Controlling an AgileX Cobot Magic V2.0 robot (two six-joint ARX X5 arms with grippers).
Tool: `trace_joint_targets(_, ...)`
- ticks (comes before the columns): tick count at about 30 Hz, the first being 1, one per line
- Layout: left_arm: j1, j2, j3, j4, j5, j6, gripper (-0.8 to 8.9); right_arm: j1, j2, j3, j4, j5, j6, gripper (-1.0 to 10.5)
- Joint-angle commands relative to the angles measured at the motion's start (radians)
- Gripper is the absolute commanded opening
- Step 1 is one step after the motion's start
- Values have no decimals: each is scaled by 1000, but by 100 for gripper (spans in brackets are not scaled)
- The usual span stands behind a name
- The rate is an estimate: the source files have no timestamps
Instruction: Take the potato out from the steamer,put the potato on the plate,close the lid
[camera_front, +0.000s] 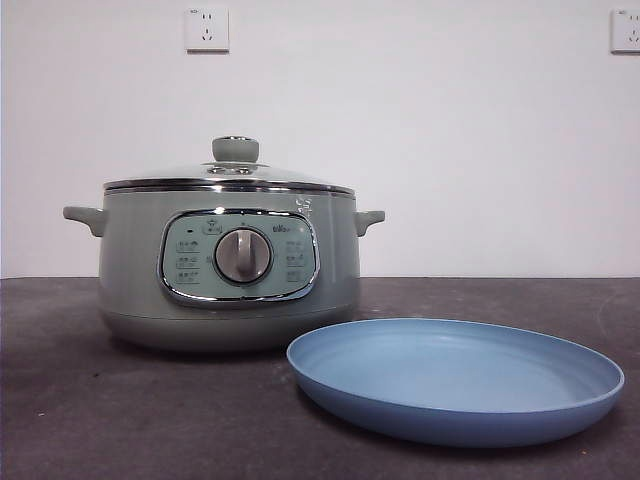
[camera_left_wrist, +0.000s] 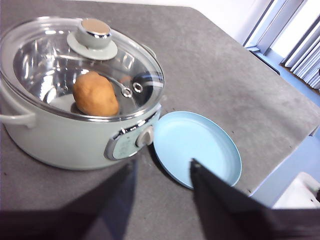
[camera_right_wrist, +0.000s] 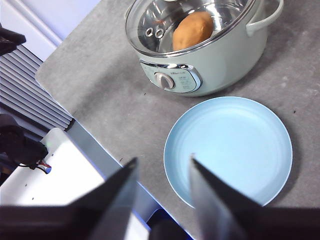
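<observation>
While potato (camera_left_wrist: 95, 94) sits under lid (camera_left_wrist: 95, 37), both hands (camera_left_wrist: 162, 167) (camera_right_wrist: 161, 165) gape, well apart.

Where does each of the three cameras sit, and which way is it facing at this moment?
Front view: low at table height, looking level at the steamer with its lid on and the plate; no arm shows.
Left wrist view: above, looking down on the potato under the lid; left gripper open.
Right wrist view: above the plate's side, looking down; right gripper open.
All three share steamer and plate; both wrist views share the potato.
</observation>
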Motion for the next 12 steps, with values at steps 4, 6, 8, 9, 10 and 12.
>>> trace_joint_targets(4, 1, 4, 5, 38, -7, -3, 691, 3, 1, 2, 2, 0, 12, 662)
trace_joint_targets(6, 1, 4, 5, 64, -8, -22, 691, 3, 1, 2, 2, 0, 12, 662)
trace_joint_targets(8, 0, 11, 5, 94, -9, -43, 690, 3, 1, 2, 2, 0, 12, 662)
trace_joint_targets(9, 0, 25, 8, 116, -10, -55, 690, 3, 1, 2, 3, 0, 12, 662)
trace_joint_targets(10, 0, 32, 13, 123, -10, -56, 690, 3, 1, 2, 3, 0, 12, 662)
trace_joint_targets(12, -4, 65, 40, 133, -10, -56, 690, 3, 1, 2, 3, 0, 12, 662)
